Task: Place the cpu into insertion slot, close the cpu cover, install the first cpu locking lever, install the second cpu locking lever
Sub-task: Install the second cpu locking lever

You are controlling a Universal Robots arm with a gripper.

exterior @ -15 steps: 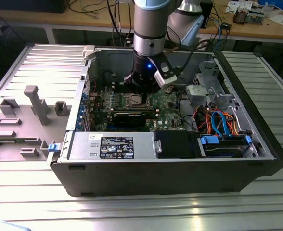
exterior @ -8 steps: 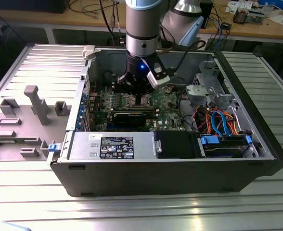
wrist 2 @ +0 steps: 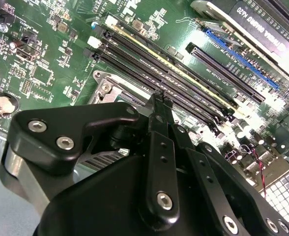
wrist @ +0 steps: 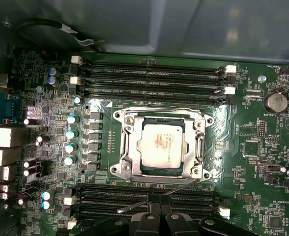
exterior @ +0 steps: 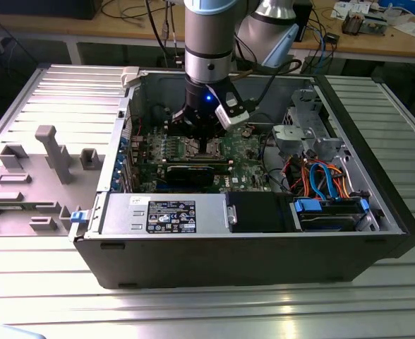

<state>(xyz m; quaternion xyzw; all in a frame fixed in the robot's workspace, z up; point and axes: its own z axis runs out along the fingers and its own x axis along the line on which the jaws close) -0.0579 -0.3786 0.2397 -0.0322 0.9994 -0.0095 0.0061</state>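
My gripper (wrist: 157, 212) hangs with fingers pressed together just beside the insertion slot (wrist: 125, 142), where the cpu (wrist: 163, 146) already sits under the closed cpu cover (wrist: 199, 147), a locking lever (wrist: 134, 205) near my fingertips.

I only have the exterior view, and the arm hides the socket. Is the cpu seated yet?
Observer: Yes. In the first wrist view the cpu lies flat in the insertion slot, with the cpu cover down around it.
Operator: Where is the gripper relative to the levers?
Observer: The gripper is shut, right beside a thin wire lever that slants away from the socket's edge. I cannot tell if it grips the lever.
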